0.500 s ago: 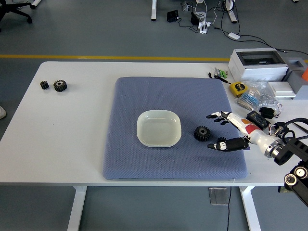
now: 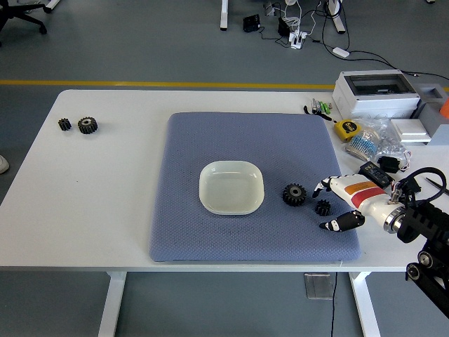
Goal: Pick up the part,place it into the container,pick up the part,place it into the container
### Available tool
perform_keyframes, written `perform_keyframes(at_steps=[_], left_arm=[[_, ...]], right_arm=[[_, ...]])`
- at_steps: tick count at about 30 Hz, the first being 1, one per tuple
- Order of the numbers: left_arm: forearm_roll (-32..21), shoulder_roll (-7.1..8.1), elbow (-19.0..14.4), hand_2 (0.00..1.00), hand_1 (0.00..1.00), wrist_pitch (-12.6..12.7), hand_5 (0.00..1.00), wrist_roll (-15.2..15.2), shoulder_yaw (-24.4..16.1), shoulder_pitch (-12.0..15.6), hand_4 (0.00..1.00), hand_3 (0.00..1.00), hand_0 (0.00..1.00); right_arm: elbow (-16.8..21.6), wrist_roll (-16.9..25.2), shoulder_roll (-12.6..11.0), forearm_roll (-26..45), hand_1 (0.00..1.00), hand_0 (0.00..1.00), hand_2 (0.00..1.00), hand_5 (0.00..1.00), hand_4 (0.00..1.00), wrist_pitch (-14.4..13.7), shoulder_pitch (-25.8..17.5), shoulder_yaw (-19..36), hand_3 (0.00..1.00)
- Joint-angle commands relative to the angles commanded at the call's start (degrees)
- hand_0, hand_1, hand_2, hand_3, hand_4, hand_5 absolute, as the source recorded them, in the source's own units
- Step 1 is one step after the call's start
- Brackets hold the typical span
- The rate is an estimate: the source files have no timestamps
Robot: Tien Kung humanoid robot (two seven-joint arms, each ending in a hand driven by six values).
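The right hand (image 2: 337,205) has its fingers apart, thumb near and fingers far, bracketing the small gear (image 2: 323,207) without gripping it. The bigger gear (image 2: 294,194) lies just to its left, both on the blue mat (image 2: 210,140). The white dish (image 2: 231,187), further left, holds nothing. The gears look rigid, dense and toothed; pinching across the rim seems surest.

A lab or workshop is indicated. A grey industrial floor marked with a yellow line (image 2: 161,84) is seen beyond the white worktop (image 2: 98,203). Cables and a power strip (image 2: 298,38) are strewn on the floor. A tape measure (image 2: 344,129), hand tools (image 2: 319,107), a white equipment box (image 2: 377,93) and spare gears (image 2: 87,125) are laid out on the worktop.
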Motion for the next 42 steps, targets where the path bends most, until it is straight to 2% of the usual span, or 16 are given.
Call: perform_keyframes(at_steps=[1, 2, 7, 8, 19, 20, 21, 25, 26, 36, 42], left_arm=[[0.0, 0.0, 0.0, 0.684, 0.675, 0.0, 0.549, 0.0, 0.0, 0.0, 0.624, 0.572, 0.689], [0.0, 0.0, 0.0, 0.684, 0.676, 0.0, 0.548, 0.0, 0.0, 0.1, 0.623, 0.571, 0.689], [0.3, 0.0, 0.0, 0.684, 0.676, -0.1, 0.548, 0.1, -0.1, 0.2, 0.623, 0.571, 0.689], [0.3, 0.0, 0.0, 0.683, 0.675, -0.1, 0.548, 0.2, -0.1, 0.2, 0.623, 0.571, 0.689], [0.4, 0.0, 0.0, 0.682, 0.674, -0.1, 0.548, 0.2, -0.2, 0.0, 0.624, 0.572, 0.689], [0.5, 0.0, 0.0, 0.686, 0.675, -0.1, 0.545, 0.2, -0.2, 0.0, 0.623, 0.572, 0.69], [0.5, 0.0, 0.0, 0.686, 0.675, -0.1, 0.545, 0.2, -0.2, 0.0, 0.623, 0.572, 0.69], [0.6, 0.0, 0.0, 0.686, 0.675, -0.1, 0.545, 0.3, -0.3, 0.0, 0.623, 0.572, 0.69], [0.7, 0.0, 0.0, 0.684, 0.672, -0.1, 0.544, 0.3, -0.3, 0.0, 0.622, 0.572, 0.689], [1.1, 0.0, 0.0, 0.685, 0.672, -0.1, 0.545, 0.3, -0.8, -0.2, 0.623, 0.572, 0.689], [1.0, 0.0, 0.0, 0.684, 0.672, 0.0, 0.545, 0.4, -1.0, -0.3, 0.624, 0.572, 0.689]], right_arm=[[-0.2, -0.1, 0.1, 0.2, 0.613, 0.522, 0.663, 0.177, 0.904, -0.1, 0.0, 0.0, 0.544], [-0.3, -0.1, 0.1, 0.4, 0.543, 0.462, 0.573, 0.165, 0.803, -0.2, 0.0, 0.0, 0.518], [-1.3, -0.4, 0.3, 1.2, 0.543, 0.462, 0.573, 0.165, 0.803, -0.6, 0.3, -0.9, 0.518], [-1.5, -0.5, 0.4, 1.2, 0.513, 0.436, 0.55, 0.172, 0.745, -0.7, 0.3, -1.0, 0.507], [-3.4, -0.7, 0.7, 1.2, 0.497, 0.402, 0.534, 0.188, 0.713, -1.2, 1.0, -1.6, 0.504], [-3.3, -0.7, 0.7, 1.3, 0.44, 0.298, 0.49, 0.203, 0.66, -1.3, 1.0, -1.6, 0.505], [-3.2, -0.6, 0.6, 1.4, 0.44, 0.298, 0.49, 0.203, 0.66, -1.5, 1.1, -1.6, 0.505], [-2.6, -0.4, 0.5, 1.6, 0.44, 0.298, 0.49, 0.203, 0.66, -2.4, 1.1, -1.6, 0.505], [-2.4, -0.4, 0.4, 1.7, 0.387, 0.198, 0.451, 0.226, 0.643, -2.6, 1.1, -1.6, 0.498], [1.6, -0.2, 0.4, 1.6, 0.36, 0.171, 0.431, 0.228, 0.659, -3.9, 1.8, -2.1, 0.502], [4.8, -0.6, 1.2, 1.8, 0.351, 0.171, 0.426, 0.234, 0.663, -4.2, 6.2, -6.2, 0.503]])
